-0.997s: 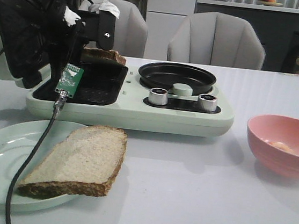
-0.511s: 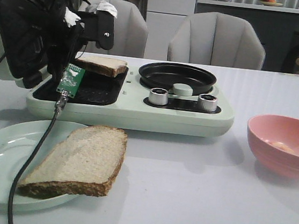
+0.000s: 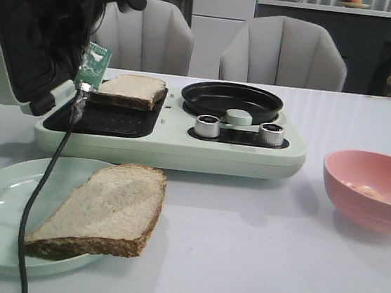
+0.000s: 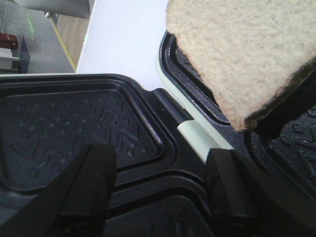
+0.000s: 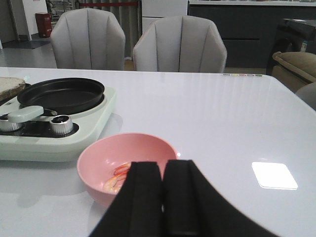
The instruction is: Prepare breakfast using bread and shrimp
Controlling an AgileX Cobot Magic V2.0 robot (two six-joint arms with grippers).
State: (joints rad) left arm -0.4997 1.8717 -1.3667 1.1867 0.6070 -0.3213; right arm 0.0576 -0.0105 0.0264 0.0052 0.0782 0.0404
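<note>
Pale beige bread slice resting at centre-left (on the black grill plate), below the parted, empty left gripper.

Bread on griddle; shrimp in bowl.

White glossy table with three things sitting right on it: a pale green breakfast maker toward the back left, a light green plate at the front left, just in front of the maker, and a pink bowl off to the right, well apart from both.
</note>
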